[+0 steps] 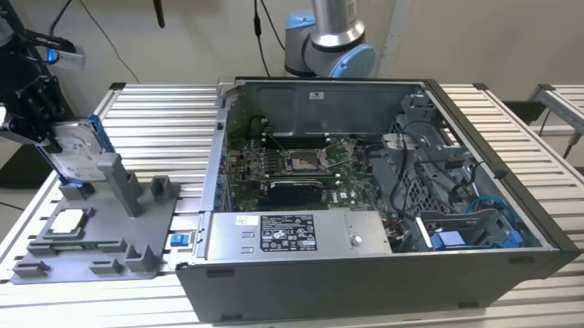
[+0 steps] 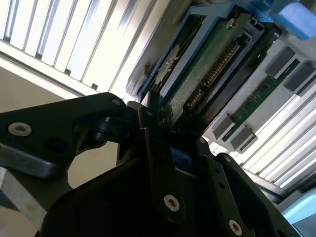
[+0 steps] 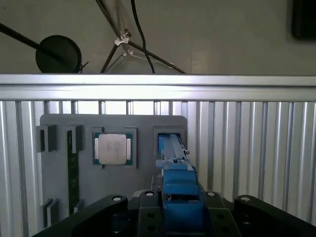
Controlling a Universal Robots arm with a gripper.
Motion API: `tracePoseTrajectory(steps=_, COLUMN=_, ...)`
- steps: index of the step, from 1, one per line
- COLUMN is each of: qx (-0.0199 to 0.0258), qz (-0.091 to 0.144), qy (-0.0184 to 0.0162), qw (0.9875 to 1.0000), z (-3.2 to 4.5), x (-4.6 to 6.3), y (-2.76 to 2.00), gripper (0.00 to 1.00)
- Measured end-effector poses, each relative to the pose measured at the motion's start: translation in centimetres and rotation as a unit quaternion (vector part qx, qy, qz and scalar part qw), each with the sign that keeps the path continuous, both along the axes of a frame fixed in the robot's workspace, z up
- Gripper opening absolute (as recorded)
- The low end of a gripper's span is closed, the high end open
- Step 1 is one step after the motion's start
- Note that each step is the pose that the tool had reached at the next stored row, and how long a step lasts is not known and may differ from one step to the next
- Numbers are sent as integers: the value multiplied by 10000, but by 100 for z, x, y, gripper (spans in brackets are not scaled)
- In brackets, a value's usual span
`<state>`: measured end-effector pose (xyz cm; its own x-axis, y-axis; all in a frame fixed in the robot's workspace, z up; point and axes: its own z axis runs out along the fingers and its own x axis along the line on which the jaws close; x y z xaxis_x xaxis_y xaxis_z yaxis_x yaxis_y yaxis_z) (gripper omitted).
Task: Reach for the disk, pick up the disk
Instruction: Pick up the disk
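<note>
The disk (image 1: 75, 149), a silver drive with blue rails, stands on edge at the exterior view's left, over the grey fixture plate (image 1: 100, 242). My gripper (image 1: 46, 133) comes in from the left edge and is shut on the disk's upper part. In the first wrist view my gripper (image 3: 180, 200) clamps the disk's blue rail (image 3: 177, 177), which runs down to the slot in the fixture plate (image 3: 59, 128). In the second wrist view my gripper (image 2: 158, 131) grips the disk (image 2: 207, 69), whose green circuit board side faces the camera. I cannot tell whether its lower edge is clear of the slot.
A square white-topped chip (image 1: 68, 222) and a green memory stick (image 3: 72, 173) lie in the fixture plate. An open computer case (image 1: 365, 273) fills the middle and right of the slatted table (image 1: 155, 123), with a blue bracket (image 1: 466, 236) inside. The arm's base (image 1: 329, 41) stands behind the case.
</note>
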<state>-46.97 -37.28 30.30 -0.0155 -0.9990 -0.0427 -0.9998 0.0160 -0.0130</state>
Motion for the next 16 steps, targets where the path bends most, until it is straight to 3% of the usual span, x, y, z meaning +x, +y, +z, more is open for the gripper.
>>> tracePoseTrajectory(steps=7, qx=0, qz=0, qy=-1, qw=10000, z=184, x=0, y=0, gripper=0)
tracePoseTrajectory(steps=16, qx=0, qz=0, qy=0, qw=10000, z=499, x=0, y=0, gripper=0)
